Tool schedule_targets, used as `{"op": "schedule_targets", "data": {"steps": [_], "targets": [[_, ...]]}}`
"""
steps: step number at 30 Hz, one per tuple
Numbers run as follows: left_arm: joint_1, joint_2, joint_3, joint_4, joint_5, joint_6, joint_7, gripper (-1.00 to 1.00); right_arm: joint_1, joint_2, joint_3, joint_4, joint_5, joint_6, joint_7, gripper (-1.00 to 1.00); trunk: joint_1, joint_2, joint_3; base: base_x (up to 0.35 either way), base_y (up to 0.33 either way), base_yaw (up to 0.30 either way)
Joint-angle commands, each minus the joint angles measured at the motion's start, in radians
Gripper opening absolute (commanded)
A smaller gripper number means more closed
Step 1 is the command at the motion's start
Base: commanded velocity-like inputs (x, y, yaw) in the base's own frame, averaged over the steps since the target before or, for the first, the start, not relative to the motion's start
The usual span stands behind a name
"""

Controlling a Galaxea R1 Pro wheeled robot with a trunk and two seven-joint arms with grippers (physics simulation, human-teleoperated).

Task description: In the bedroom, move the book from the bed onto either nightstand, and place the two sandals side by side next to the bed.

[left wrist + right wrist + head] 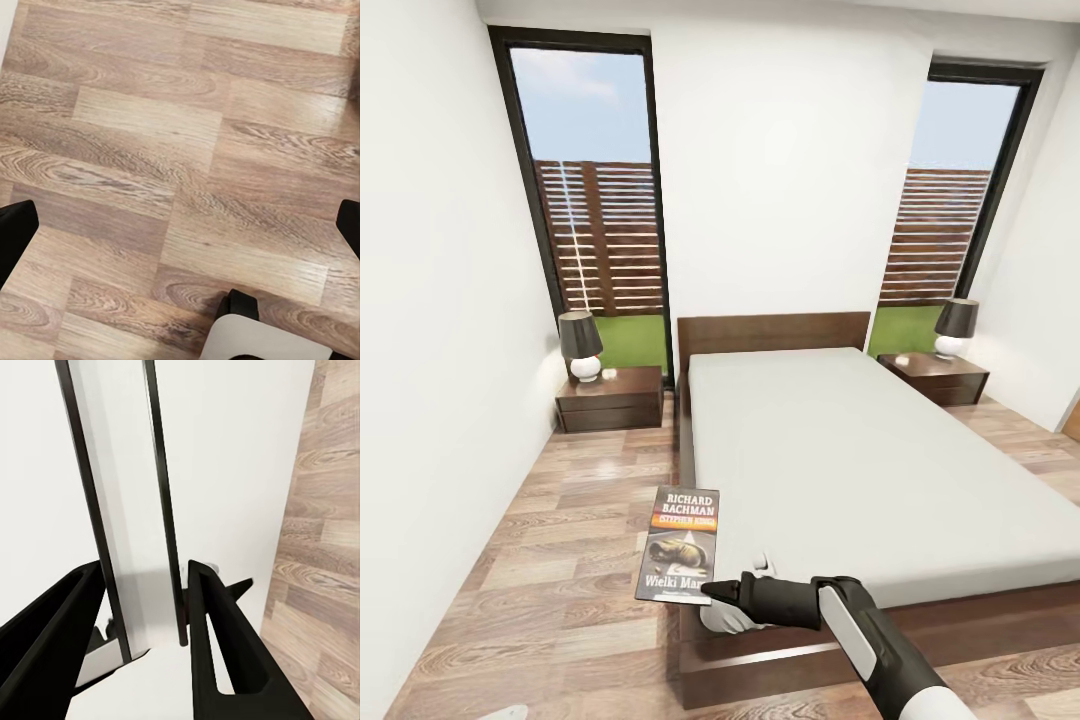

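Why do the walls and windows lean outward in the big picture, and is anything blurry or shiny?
Head view: wide-angle stretch tilts the tall dark-framed windows; bright, even daylight; soft sheen on the glossy dark brown nightstand. Left wrist view: sharp wood plank floor with faint glare. Right wrist view: the thick book seen edge-on.

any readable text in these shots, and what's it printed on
"RICHARD BACHMAN": white letters at the top of the book cover, held in the right hand.
"STEPHEN KING": seemingly, on the orange band below; blurred.
"Wielki Mar…": near the cover's bottom, cut off by the hand.
Smaller print at the bottom edge: unreadable.
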Motion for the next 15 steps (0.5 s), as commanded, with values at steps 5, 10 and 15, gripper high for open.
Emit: {"op": "schedule_targets", "data": {"steps": [5, 10, 15], "targets": [[-0.001, -0.001, -0.002, 0.000, 0.011, 0.000, 0.001, 1.00, -0.001, 0.000, -0.001, 0.000, -0.005, 0.004, -0.004, -1.00, 0.001, -0.002, -0.002, 0.000, 0.001, 0.000], [-0.001, -0.003, -0.001, 0.000, 0.011, 0.001, 0.001, 1.00, -0.001, 0.000, -0.002, 0.002, -0.006, 0.004, -0.006, -1.00, 0.001, -0.002, -0.002, 0.000, 0.057, 0.021], [-0.001, -0.004, -0.001, 0.000, 0.011, 0.001, 0.000, 1.00, -0.001, 0.001, -0.002, 0.003, -0.005, 0.004, -0.007, -1.00, 0.001, -0.002, -0.003, 0.000, 0.123, 0.088]]}}
